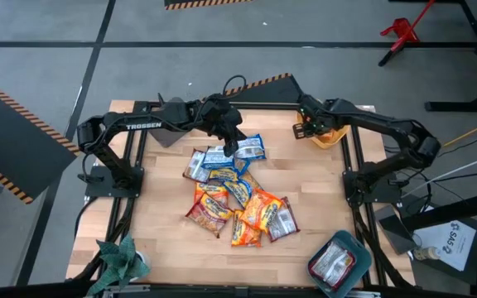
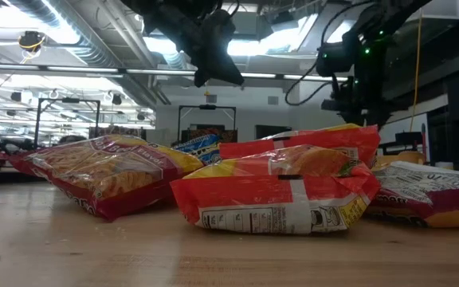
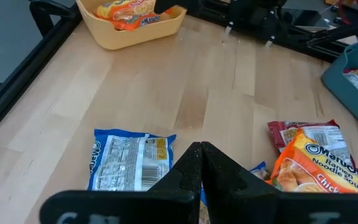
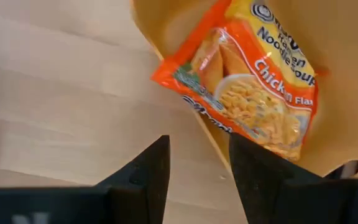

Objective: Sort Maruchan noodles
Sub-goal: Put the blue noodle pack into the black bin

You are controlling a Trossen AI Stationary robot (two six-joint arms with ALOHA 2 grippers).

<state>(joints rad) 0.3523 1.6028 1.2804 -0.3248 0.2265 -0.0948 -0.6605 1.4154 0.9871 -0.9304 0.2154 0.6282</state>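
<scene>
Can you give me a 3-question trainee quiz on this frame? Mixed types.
1. True or false: the left gripper is shut and holds nothing.
2. The orange packet seen past the right gripper lies:
A. on the bare table
B. in the yellow bin
C. in the teal bin
3. Fill in: the blue packet nearest the left gripper lies flat on the ____.

Key
1. True: its fingers are pressed together above the pile, nothing between them.
2. B: the packet rests against the bin's inner wall; the right gripper is open, apart from it.
3. table.
</scene>
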